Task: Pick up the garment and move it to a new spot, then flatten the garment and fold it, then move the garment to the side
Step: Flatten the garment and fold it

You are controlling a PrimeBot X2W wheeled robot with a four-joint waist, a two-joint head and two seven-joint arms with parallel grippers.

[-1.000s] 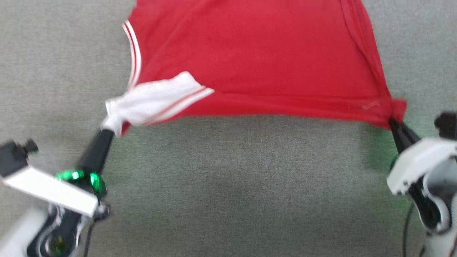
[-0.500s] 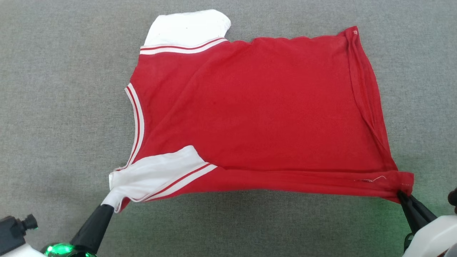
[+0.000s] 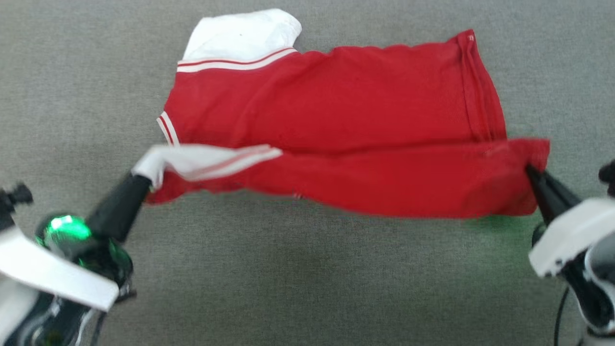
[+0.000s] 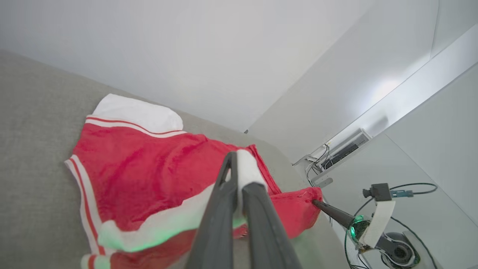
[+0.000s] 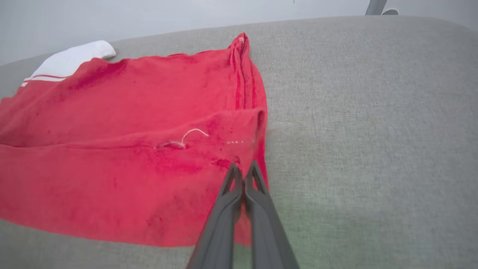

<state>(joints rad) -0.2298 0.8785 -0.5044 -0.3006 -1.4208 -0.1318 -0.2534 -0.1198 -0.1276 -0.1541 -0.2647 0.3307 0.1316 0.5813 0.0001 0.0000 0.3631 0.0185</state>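
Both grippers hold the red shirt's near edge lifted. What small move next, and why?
Probably carry that edge over toward the far edge, then lower it: the left gripper and right gripper pinch near corners of the red, white-sleeved jersey T-shirt, raised only partway across its flat half.

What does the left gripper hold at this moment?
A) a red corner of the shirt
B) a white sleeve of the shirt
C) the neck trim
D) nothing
B: the left gripper is shut on the near white sleeve of the shirt; the red corner is in the right gripper.
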